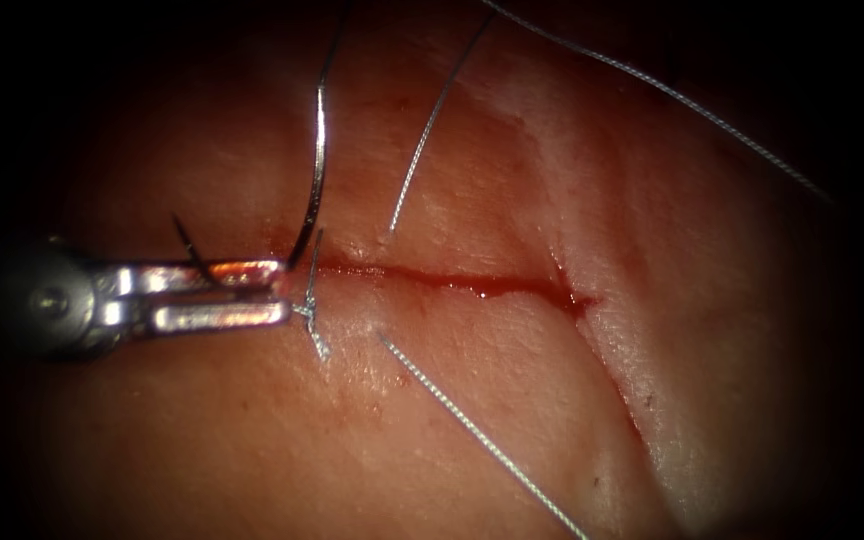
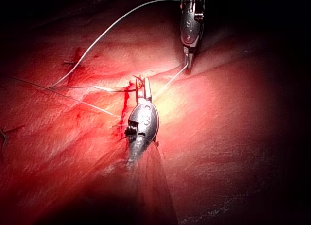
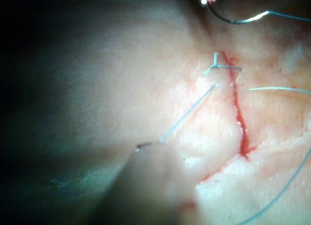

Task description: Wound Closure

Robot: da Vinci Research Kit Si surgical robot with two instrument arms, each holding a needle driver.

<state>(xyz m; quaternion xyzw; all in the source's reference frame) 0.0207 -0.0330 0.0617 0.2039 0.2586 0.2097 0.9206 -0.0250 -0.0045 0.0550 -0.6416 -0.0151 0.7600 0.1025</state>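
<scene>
We are seeing the left tool (image 1: pixel 217 295) gleaming as polished, bright metal, its round joint duller and greyer at nine o'clock. The needle (image 1: pixel 318 160) is showing as thin, smooth steel, glinting along its curve toward twelve o'clock. The thread (image 1: pixel 482 432) is looking like fine, pale, slightly twisted fibre with a faint sheen. The tissue (image 1: pixel 472 400) is appearing moist, soft and glossy, faintly pitted. The red fluid (image 1: pixel 452 282) is lying wet and shiny in the cut (image 1: pixel 512 288).
</scene>
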